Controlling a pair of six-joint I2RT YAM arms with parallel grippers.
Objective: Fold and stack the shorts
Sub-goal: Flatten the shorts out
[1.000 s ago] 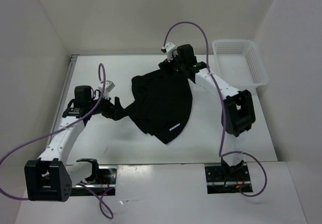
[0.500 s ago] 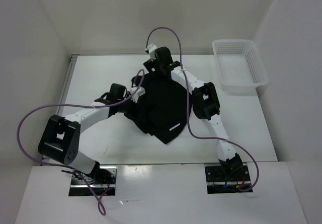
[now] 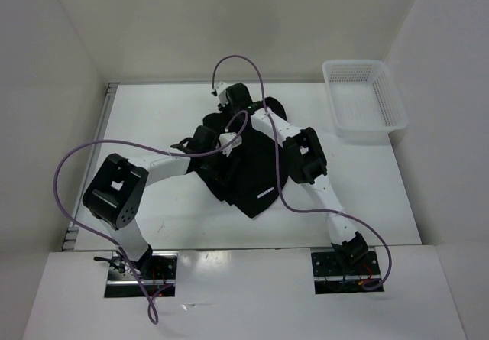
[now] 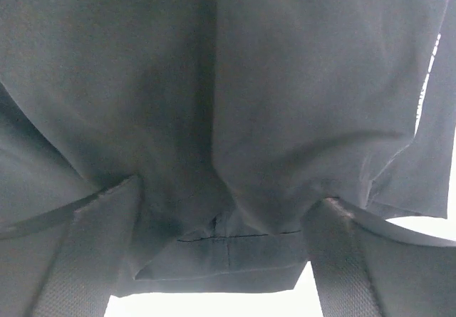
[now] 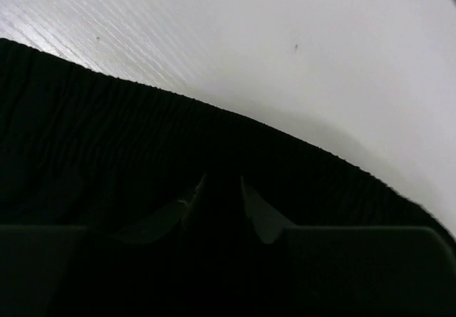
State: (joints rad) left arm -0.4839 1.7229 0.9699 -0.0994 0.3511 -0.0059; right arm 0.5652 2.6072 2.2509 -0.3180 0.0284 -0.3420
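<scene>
Grasp stage, by my reading: the shorts (image 3: 256, 168) lay in a loose dark heap at the centre of the tabletop (image 3: 153, 111), not yet squared into a fold and with nothing stacked. Both arms crowded the heap's upper-left side in the top view, wrists near each other.

In the left wrist view the left fingers (image 4: 89, 260) stood wide apart, and a stitched hem lay between them at bottom centre. They gripped nothing; the cloth was only straddled. In the right wrist view the right fingers (image 5: 260, 217) stood narrow, tips close together over the ribbed waistband. Whether they had actually bitten cloth, I could not tell, since it was all black on black there.

The next move, I judged, called for a sure pinch on that waistband and for the left fingers to close on the hem before any lift. One loose corner and the fold would drag crooked.

As for edges, the waistband ran from upper left to lower right of the right wrist view, with bare white beyond it. Slivers of white showed under the hem and at the right edge of the left wrist view.

Room looked good: open tabletop lay to the left and along the bottom of the heap in the top view. The basket (image 3: 365, 131) sat well apart at upper right. The tight spot was between the two wrists and their looping cables.
</scene>
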